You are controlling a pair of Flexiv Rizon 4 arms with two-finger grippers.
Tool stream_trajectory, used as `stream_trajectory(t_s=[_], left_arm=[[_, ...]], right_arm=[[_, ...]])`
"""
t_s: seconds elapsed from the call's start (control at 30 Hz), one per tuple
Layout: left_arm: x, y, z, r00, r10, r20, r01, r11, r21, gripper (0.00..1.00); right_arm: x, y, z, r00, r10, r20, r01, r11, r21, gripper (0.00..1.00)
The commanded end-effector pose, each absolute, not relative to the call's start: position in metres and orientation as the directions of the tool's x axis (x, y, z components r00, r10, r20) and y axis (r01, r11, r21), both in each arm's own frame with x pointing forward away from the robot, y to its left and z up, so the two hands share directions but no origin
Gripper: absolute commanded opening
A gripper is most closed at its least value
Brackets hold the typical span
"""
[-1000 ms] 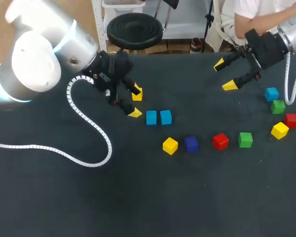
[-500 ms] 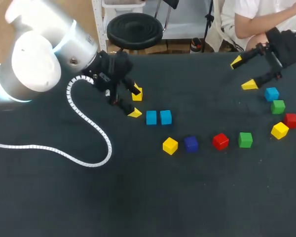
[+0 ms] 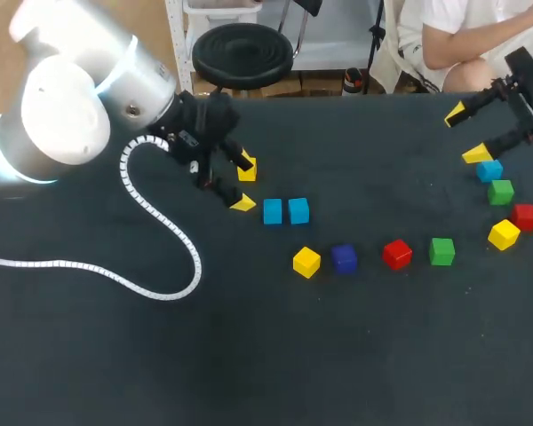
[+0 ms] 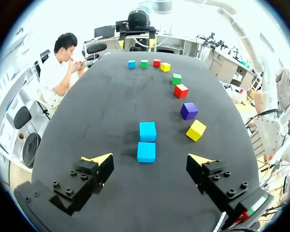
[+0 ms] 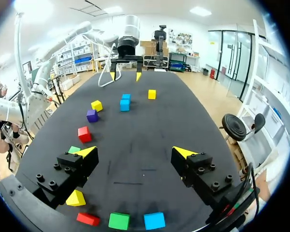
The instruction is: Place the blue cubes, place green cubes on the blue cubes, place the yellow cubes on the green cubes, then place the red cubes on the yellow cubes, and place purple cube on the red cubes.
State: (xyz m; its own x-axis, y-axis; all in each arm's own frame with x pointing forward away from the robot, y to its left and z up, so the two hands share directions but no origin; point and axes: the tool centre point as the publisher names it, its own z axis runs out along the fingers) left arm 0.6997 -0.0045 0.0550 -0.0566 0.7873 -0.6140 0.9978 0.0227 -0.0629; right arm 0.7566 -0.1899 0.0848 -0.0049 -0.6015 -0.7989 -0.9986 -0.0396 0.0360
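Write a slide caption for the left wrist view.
Open left claw facing two adjacent blue cubes, with other coloured cubes scattered farther ahead.

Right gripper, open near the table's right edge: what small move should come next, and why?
Probably keep drawing the right gripper back to the right, toward the lone small blue cube, still open and raised. The cube lies just beneath its open fingers in the right wrist view, and the two other blue cubes already sit side by side near the left gripper.
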Motion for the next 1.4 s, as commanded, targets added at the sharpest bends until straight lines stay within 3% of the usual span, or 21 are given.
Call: stream_trajectory(t_s=[0.03, 0.27, 0.47, 0.7, 1.0, 1.4], left_arm=[[0.699, -0.003, 0.055, -0.055, 0.786, -0.616, 0.998, 0.022, -0.061, 1.0], [0.699, -0.003, 0.055, -0.055, 0.786, -0.616, 0.998, 0.022, -0.061, 1.0], [0.699, -0.003, 0.055, -0.055, 0.786, -0.616, 0.998, 0.022, -0.061, 1.0], [0.699, -0.003, 0.055, -0.055, 0.786, -0.616, 0.998, 0.022, -0.061, 1.0], [0.699, -0.003, 0.055, -0.055, 0.786, -0.616, 0.998, 0.022, -0.061, 1.0], [0.699, -0.003, 0.055, -0.055, 0.786, -0.616, 0.998, 0.022, -0.061, 1.0]], right_arm=[[0.749, -0.189, 0.085, -0.003, -0.605, -0.796, -1.0, -0.002, 0.006, 1.0], [0.75, -0.192, 0.079, -0.018, -0.596, -0.803, -1.0, -0.002, 0.024, 1.0], [0.747, -0.233, 0.07, -0.025, -0.601, -0.799, -0.999, 0.048, -0.005, 1.0], [0.753, -0.275, 0.07, 0.139, -0.606, -0.784, -0.99, -0.115, -0.087, 1.0], [0.773, -0.285, 0.049, 0.283, -0.542, -0.791, -0.952, -0.257, -0.164, 1.0], [0.789, -0.283, 0.028, 0.223, -0.552, -0.803, -0.967, -0.228, -0.111, 1.0]])
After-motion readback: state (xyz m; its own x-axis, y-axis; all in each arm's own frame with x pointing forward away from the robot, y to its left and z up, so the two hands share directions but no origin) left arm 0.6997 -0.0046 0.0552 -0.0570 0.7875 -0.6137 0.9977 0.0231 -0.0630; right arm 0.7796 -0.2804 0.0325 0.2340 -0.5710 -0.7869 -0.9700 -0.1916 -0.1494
